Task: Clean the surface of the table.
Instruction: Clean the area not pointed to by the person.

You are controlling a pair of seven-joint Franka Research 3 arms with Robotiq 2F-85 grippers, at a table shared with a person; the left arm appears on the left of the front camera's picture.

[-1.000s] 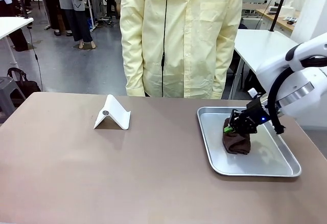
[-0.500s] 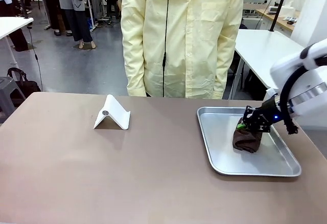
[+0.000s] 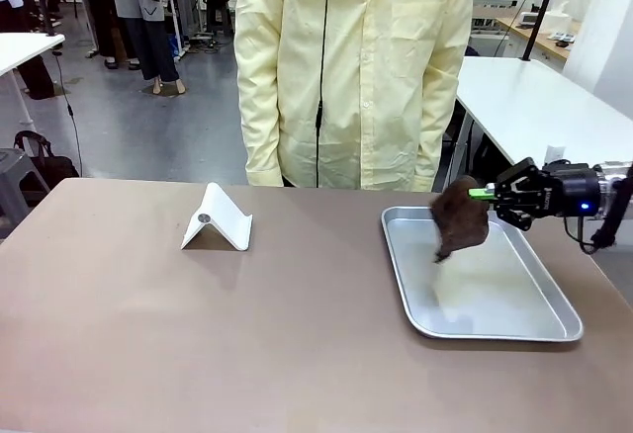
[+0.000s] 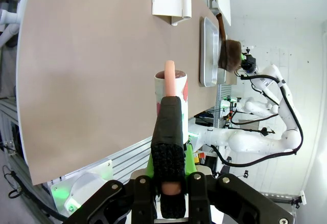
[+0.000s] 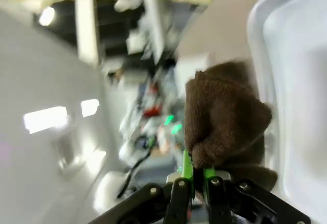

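Brown cloth (image 3: 458,221) has lifted clear of the steel tray (image 3: 499,300), clamped in the right gripper (image 3: 479,194) — the bare table (image 3: 198,334) to wipe lies left of the tray.

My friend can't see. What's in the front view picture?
The robot's right gripper holds a brown cloth up over a shiny silver tray on the brown table. A small white folded stand sits farther left on the table, and a person in a pale yellow coat stands at the far side.
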